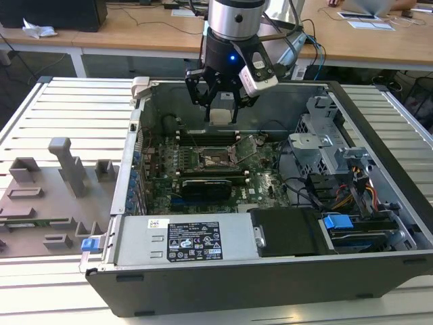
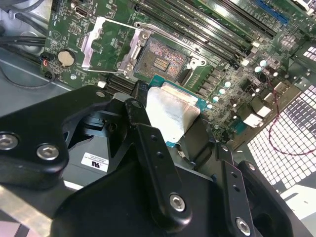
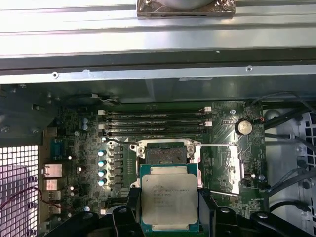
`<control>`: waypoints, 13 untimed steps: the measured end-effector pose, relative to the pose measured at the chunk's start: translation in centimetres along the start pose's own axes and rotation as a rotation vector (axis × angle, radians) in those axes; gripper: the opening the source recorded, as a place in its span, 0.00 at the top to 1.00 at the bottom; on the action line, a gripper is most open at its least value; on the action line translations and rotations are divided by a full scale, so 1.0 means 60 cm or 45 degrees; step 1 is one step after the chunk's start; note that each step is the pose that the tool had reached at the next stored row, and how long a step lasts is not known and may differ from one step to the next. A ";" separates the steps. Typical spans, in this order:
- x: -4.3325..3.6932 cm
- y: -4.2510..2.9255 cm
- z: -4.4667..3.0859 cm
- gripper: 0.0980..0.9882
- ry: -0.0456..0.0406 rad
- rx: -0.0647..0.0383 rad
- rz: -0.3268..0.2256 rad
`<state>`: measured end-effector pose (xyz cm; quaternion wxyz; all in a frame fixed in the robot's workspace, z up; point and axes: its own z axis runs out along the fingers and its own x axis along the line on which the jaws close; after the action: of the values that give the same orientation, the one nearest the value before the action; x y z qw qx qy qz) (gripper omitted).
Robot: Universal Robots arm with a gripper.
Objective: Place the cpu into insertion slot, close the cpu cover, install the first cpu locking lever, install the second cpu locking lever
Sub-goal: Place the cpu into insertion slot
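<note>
My gripper (image 1: 221, 108) hangs inside the open computer case, shut on the cpu (image 1: 221, 116), a flat square chip with a pale metal top. In both wrist views the cpu (image 3: 169, 197) (image 2: 170, 114) sits between the black fingers (image 3: 122, 217), raised above the motherboard and a little off the insertion slot (image 3: 165, 151) (image 2: 157, 58) (image 1: 220, 160). The slot is bare, its contacts showing. The cpu cover (image 3: 228, 170) (image 2: 106, 42) is swung open and lies beside the slot. Two thin locking levers (image 3: 118, 143) (image 2: 168, 35) stand released along the slot's edges.
Case walls (image 1: 284, 95) ring the motherboard. Memory slots (image 3: 153, 123) lie just beyond the slot. The power supply (image 1: 183, 240) spans the front, and a drive cage (image 1: 325, 145) with cables (image 1: 358, 189) stands on the exterior view's right. A grey fixture (image 1: 64, 176) rests on the table on the left.
</note>
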<state>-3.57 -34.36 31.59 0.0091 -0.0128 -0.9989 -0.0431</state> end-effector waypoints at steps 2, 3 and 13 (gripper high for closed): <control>0.000 0.000 0.002 0.50 0.000 0.000 0.000; 0.000 0.000 0.003 0.50 0.000 0.000 0.000; 0.000 -0.001 0.010 0.50 0.000 0.001 0.000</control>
<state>-3.57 -34.37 30.97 0.0091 -0.0128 -0.9990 -0.0427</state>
